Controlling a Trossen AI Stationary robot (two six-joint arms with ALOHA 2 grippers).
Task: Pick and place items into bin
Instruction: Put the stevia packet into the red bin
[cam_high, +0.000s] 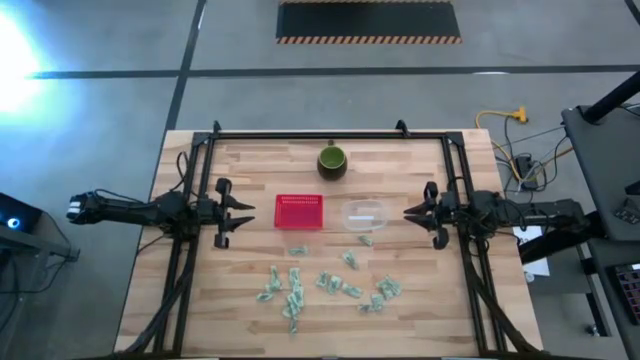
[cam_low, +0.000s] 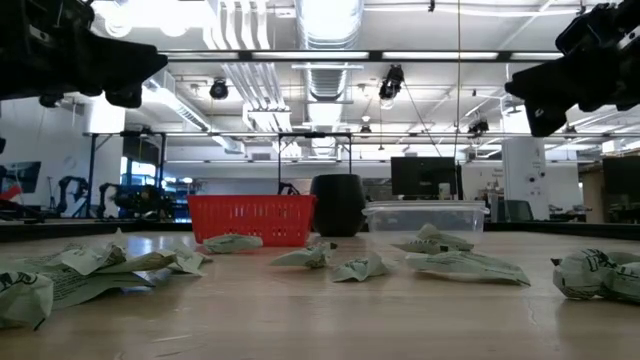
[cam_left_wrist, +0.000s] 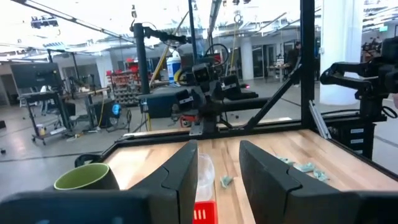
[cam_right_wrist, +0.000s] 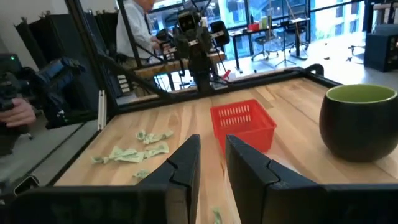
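Several small pale green-and-white wrapped pieces (cam_high: 325, 283) lie scattered flat on the near half of the wooden table; they also show in the low view (cam_low: 345, 266) and the right wrist view (cam_right_wrist: 134, 151). A red basket (cam_high: 299, 211) stands mid-table beside a clear plastic tub (cam_high: 365, 215). My left gripper (cam_high: 248, 213) hovers level to the left of the basket, open (cam_left_wrist: 219, 152). My right gripper (cam_high: 408, 212) hovers level to the right of the tub, its fingers slightly apart (cam_right_wrist: 212, 146). Neither holds anything.
A dark green cup (cam_high: 332, 160) stands behind the basket near the far edge. One piece (cam_high: 364, 240) lies just in front of the tub. A black frame (cam_high: 330, 135) runs along the table's far and side edges. A person (cam_right_wrist: 134, 25) stands beyond the table.
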